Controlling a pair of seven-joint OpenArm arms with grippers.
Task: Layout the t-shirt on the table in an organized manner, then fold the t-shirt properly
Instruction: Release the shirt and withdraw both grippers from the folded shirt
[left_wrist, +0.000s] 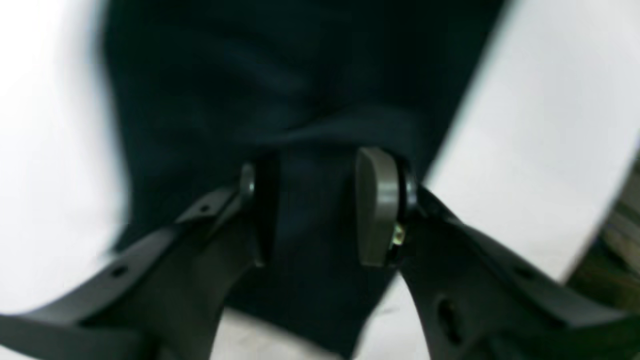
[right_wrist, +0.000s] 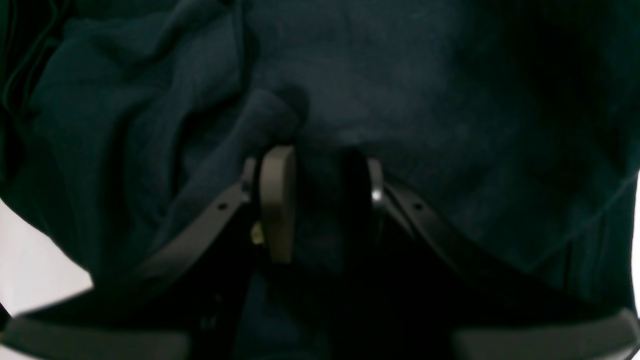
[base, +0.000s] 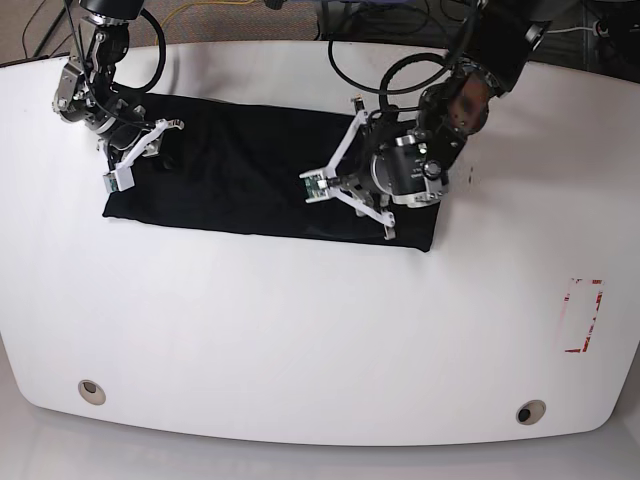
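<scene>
The black t-shirt (base: 250, 170) lies as a long flat band across the far half of the white table (base: 300, 330). Over its right end leans the left arm (base: 440, 120). In the left wrist view my left gripper (left_wrist: 317, 210) is part open over the t-shirt (left_wrist: 300, 100), and a ridge of cloth sits just past the pads. The right arm (base: 85, 100) stands over the band's left end. My right gripper (right_wrist: 325, 205) is part open over the t-shirt (right_wrist: 425, 110), which fills nearly that whole view.
Two round grommet holes (base: 91, 391) (base: 530, 411) sit near the table's front edge. A red-marked rectangle (base: 582, 315) is at the right. Cables hang behind the far edge. Bare tabletop (left_wrist: 525, 125) shows on both sides of the cloth.
</scene>
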